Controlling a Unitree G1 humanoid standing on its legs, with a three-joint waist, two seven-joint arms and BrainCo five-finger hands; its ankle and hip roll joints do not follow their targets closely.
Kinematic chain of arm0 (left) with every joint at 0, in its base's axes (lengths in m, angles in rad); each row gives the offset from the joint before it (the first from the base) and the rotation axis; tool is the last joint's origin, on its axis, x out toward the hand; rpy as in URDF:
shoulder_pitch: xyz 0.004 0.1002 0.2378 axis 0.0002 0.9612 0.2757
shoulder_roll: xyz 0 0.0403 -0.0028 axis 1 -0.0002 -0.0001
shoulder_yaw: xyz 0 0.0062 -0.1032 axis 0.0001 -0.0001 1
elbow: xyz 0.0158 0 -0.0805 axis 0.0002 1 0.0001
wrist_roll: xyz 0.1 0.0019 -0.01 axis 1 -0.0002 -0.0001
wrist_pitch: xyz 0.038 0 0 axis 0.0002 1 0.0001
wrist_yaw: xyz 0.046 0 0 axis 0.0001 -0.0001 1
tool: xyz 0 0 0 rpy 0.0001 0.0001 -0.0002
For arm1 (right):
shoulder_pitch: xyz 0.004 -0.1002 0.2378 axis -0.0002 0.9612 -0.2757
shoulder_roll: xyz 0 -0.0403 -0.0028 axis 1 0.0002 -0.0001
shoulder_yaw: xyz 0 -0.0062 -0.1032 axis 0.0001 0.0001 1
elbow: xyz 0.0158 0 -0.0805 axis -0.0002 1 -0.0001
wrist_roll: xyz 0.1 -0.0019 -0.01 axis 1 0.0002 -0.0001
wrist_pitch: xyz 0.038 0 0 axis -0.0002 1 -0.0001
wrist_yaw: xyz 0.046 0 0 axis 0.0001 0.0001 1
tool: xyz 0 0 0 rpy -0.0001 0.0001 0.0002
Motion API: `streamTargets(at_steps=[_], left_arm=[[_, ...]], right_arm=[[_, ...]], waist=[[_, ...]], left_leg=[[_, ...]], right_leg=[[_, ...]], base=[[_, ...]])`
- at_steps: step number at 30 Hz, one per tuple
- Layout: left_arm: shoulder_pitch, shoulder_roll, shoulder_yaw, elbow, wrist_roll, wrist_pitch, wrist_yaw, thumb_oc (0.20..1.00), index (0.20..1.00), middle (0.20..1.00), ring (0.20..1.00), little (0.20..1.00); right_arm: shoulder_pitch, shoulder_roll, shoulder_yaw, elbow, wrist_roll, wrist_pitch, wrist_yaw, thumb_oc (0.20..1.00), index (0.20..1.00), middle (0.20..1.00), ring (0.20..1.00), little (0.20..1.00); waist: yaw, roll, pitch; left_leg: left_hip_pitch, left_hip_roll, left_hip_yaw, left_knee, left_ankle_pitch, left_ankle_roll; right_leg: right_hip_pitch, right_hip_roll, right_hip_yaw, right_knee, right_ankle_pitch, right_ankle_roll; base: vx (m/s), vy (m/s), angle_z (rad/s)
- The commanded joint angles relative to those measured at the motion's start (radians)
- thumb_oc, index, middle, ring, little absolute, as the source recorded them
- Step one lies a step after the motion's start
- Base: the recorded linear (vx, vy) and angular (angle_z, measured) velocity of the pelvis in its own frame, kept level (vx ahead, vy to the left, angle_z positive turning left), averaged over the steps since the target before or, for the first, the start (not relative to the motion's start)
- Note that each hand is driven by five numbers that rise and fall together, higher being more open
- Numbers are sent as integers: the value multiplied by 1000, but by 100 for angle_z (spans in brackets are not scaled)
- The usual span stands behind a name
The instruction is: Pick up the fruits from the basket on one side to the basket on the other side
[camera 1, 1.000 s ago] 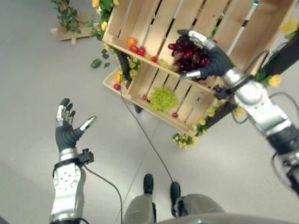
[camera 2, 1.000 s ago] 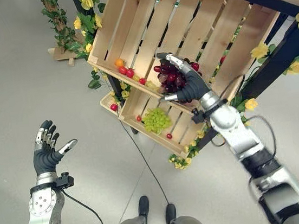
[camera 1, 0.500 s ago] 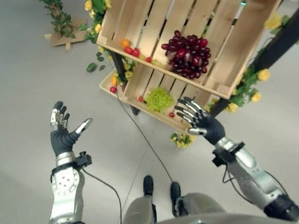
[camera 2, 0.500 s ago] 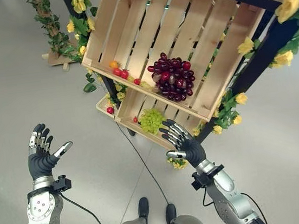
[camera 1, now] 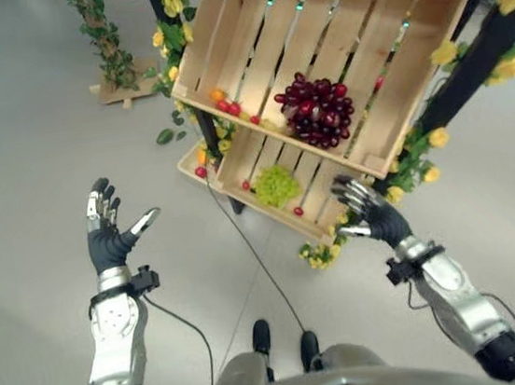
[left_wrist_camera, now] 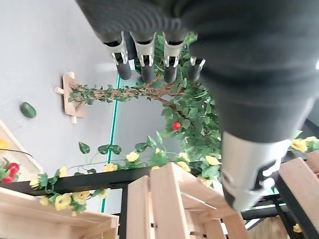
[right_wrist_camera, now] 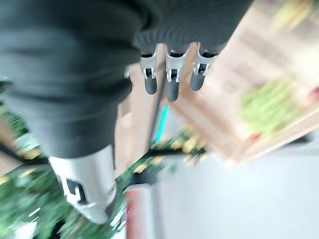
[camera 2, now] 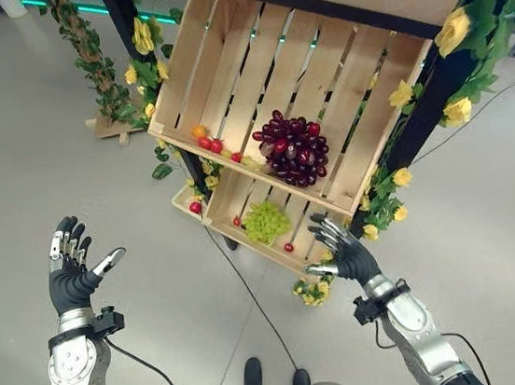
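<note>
Where the black frame wound with green leaves and yellow flowers (camera 2: 455, 74) stands, two pale slatted wooden crates sit tilted, one over the other. The upper crate (camera 2: 317, 63) holds a bunch of dark red grapes (camera 2: 292, 148) against its low front edge, with an orange fruit and several small red fruits (camera 2: 210, 142) in the lower corner; its upper edge is hidden under a crate above. The lower crate (camera 2: 245, 246) is mostly covered by the upper one; a bunch of green grapes (camera 2: 266, 219) and a few small red fruits show in it. The right hand (camera 2: 345, 255) hangs empty just beside the lower crate's front edge, fingers spread loosely. The left hand (camera 2: 69, 277) is raised over bare floor well apart from the crates, fingers straight, thumb out, holding nothing.
</note>
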Motion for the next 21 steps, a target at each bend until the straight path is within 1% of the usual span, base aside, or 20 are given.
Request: streamTargets(at_steps=[1,4,5,7,14,21], left_arm=[[3,8,35,16,52,-66,2,1000,1000,1000,1000,1000],[10,6,31,35,39,-66,-12,1000,1000,1000,1000,1000],[11,5,30,38,38,-65,-17,1000,1000,1000,1000,1000],[18,1,30,53,32,-63,-29,1000,1000,1000,1000,1000],[48,1,19,91,31,-59,-59,1000,1000,1000,1000,1000],[75,0,-9,109,20,-54,-96,1000,1000,1000,1000,1000]], right_arm=[[3,24,-29,4,-11,-66,-56,1000,1000,1000,1000,1000],[23,41,-52,107,-36,-66,-82,1000,1000,1000,1000,1000],[31,41,-64,112,-53,-65,-97,1000,1000,1000,1000,1000],[41,58,-86,156,-24,-62,-94,1000,1000,1000,1000,1000],[58,47,-115,116,-37,-68,-87,1000,1000,1000,1000,1000],[53,27,-114,82,-58,-76,-87,1000,1000,1000,1000,1000]], waist=[[-29,-22,-29],[-32,-21,-36],[-34,-21,-37],[-37,-21,-41],[-37,-21,-47],[-25,-30,-46]], left_leg=[[40,1,1,60,-117,-22],[49,3,3,59,-120,-22],[50,3,3,58,-120,-22],[55,5,4,58,-121,-23],[62,8,-4,69,-128,-26],[48,24,-28,93,-123,-40]], right_leg=[[13,-78,16,-49,125,109],[17,-74,21,-46,121,108],[20,-74,21,-47,120,108],[23,-72,20,-46,117,107],[32,-67,18,-39,106,103],[44,-50,6,-50,94,87]], base=[[21,0,-9],[17,-3,-4],[0,0,0],[0,0,0],[16,-29,0],[-21,-77,8]])
